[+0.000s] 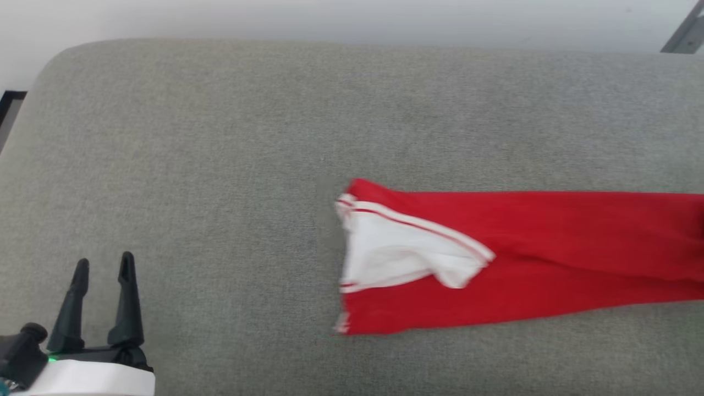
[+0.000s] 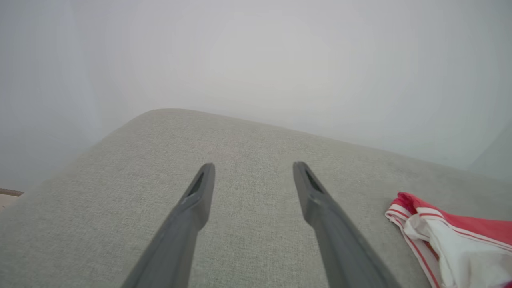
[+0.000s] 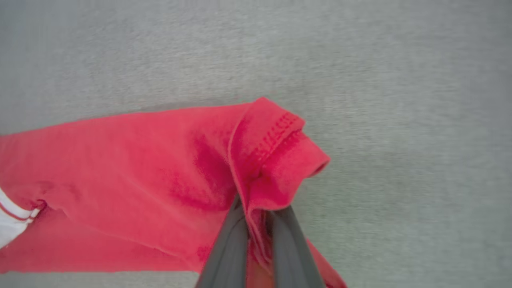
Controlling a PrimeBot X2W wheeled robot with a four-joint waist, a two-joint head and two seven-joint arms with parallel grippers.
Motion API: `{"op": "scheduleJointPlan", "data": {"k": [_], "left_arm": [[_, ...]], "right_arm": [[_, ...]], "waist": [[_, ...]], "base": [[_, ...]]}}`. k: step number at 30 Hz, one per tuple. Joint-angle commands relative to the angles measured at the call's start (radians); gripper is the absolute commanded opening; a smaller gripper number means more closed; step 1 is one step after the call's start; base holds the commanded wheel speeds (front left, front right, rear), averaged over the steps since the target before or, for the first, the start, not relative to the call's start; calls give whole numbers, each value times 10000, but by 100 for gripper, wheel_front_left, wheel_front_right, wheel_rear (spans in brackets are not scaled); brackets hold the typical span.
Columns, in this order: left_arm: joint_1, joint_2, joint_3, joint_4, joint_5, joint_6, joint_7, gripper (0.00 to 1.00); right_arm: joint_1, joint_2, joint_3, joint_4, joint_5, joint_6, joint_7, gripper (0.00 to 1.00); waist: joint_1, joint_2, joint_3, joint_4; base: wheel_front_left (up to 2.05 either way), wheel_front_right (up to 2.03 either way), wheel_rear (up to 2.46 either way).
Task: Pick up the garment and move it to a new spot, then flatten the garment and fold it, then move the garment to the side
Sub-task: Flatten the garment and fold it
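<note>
Head view: the jersey [image 1: 550, 242] lies stretched across the grey cushion [image 1: 220, 137], right of centre and running off the right edge. My left gripper [image 1: 105, 257] rests at lower left, well apart from it. Left wrist view: my left fingers [image 2: 200, 192] stand wide apart, holding nothing. Right wrist view: my right gripper [image 3: 261, 212] is pinched tight on a hemmed red edge. Judgement: the cloth is light and limp and will sag, so take hold at hems or corners, where stitching resists slipping.

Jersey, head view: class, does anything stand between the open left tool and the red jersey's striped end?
Nothing visible does. Bare grey cushion lies between the left tool and the jersey, whose white striped end faces it.
</note>
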Motion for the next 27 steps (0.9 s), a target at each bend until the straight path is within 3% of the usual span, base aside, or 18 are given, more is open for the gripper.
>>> {"op": "scheduleJointPlan", "data": {"k": [1, 7, 12, 22, 27], "left_arm": [[92, -102, 96, -9, 212, -92, -66, 100], [70, -549, 335, 36, 452, -337, -66, 100], [102, -746, 426, 61, 534, -432, -65, 100], [156, -932, 420, 23, 658, -503, -67, 100], [-4, -981, 201, 111, 668, -500, -67, 100]], "right_arm": [[-28, -73, -144, 187, -239, -8, -125, 0], [-285, -155, -373, 674, -923, -8, -220, 0], [-184, 126, -117, 55, -630, -6, 106, 0], [387, 1157, 1121, -3156, -361, -6, 931, 0], [130, 1926, 2168, -3889, -485, -6, 1008, 0]], "waist": [[0, -1, -34, -69], [0, -1, -90, -207], [0, -1, -160, -237], [0, -1, -261, -13], [0, -1, -256, 335]], "base": [[0, 0, 0], [0, 0, 0], [0, 0, 0], [0, 0, 0], [0, 0, 0]]}}
